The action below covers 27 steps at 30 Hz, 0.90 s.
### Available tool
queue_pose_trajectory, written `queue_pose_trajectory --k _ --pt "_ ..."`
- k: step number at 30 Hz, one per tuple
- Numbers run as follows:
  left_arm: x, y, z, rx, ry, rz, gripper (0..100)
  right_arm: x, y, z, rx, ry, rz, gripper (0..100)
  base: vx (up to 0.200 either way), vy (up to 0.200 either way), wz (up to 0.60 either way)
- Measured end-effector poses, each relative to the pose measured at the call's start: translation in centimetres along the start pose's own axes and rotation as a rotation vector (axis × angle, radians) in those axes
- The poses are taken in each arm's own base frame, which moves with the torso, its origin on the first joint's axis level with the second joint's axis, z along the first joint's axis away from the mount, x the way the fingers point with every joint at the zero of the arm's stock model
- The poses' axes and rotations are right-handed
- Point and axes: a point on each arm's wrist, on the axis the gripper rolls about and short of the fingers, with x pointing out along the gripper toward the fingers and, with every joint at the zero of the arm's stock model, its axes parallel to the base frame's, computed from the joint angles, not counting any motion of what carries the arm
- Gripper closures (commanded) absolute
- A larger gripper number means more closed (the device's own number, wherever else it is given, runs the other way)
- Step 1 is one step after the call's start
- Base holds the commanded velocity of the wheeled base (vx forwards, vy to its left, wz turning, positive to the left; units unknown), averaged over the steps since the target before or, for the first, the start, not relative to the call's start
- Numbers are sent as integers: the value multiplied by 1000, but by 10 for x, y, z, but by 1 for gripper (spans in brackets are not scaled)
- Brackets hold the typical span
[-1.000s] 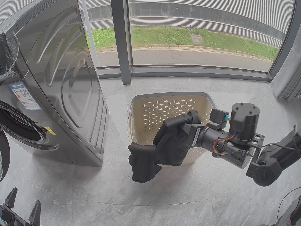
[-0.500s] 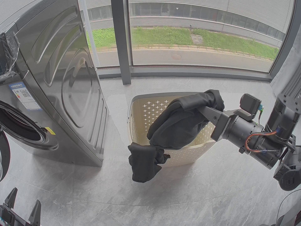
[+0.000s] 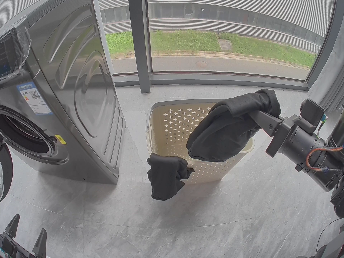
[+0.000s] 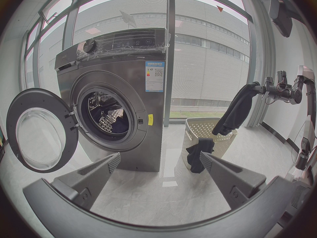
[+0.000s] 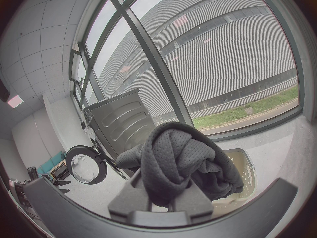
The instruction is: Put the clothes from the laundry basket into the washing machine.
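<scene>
Firstly, the washing machine point(image 3: 71, 90) stands at the robot's left on the grey floor point(image 3: 215, 215), one flank turned toward the basket. Its round door point(image 4: 41, 129) is swung fully open to the side, and the drum point(image 4: 105, 116) behind it is exposed; whether it contains anything cannot be told. Clear film lies over the control panel on top.

The left gripper point(image 4: 159, 154) hangs low in front of the machine, well apart from the basket. Its two fingers are spread wide with nothing between them.

Next, the laundry basket point(image 3: 179, 126), cream with star-shaped perforations, sits on the floor just beside the machine's flank, in front of the window point(image 3: 229, 36). A dark cloth point(image 3: 165, 176) is draped over the basket's near rim at the corner closest to the machine, most of it hanging down the outside wall. Whether its lower end reaches the floor cannot be told.

Further right, a dark garment point(image 3: 225, 129) is held aloft over the right-hand part of the basket, bunched at the top and hanging in a loose fold. Its lowest edge is level with the rim; contact cannot be confirmed. The right gripper point(image 5: 163, 195) is clamped on the upper bunch of this garment, the cloth spilling over both fingers. The arm reaches in from the right, level with the top of the garment.

A pale curtain point(image 3: 329, 83) hangs at the far right.
</scene>
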Motion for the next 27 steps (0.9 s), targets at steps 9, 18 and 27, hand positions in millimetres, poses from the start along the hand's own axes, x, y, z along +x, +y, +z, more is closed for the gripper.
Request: queue_pose_trajectory --k 9,18,27 --pt "0 0 0 0 0 1 0 -2 -1 2 -1 -10 -5 100 -200 0 0" --pt "0 0 0 -4 0 1 0 -2 0 1 0 -12 2 100 -22 44 0" --pt "0 0 0 -8 0 1 0 -2 -1 1 3 -11 -2 100 0 200 0"
